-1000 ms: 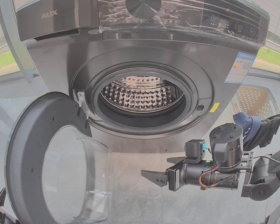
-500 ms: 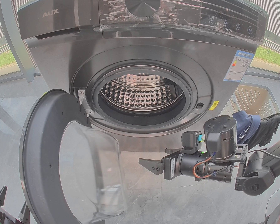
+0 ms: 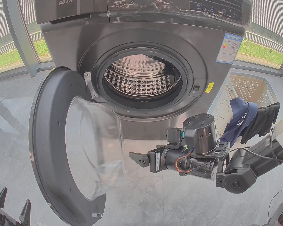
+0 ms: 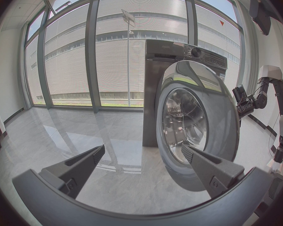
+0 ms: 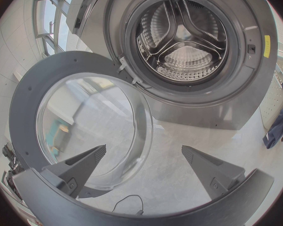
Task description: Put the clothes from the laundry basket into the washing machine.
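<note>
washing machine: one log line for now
grey round door open | steel drum empty | dark clothes on cream basket | left gripper open | right gripper open

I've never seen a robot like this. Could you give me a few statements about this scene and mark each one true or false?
1. The washing machine has its door open. True.
2. Clothes lie inside the drum. False: the drum is empty.
3. A blue garment and a black garment hang over the laundry basket rim. True.
4. The right hand grips a garment. False: it is open and holds nothing.
5. The laundry basket stands on the robot's left of the washing machine. False: it stands on the robot's right.
</note>
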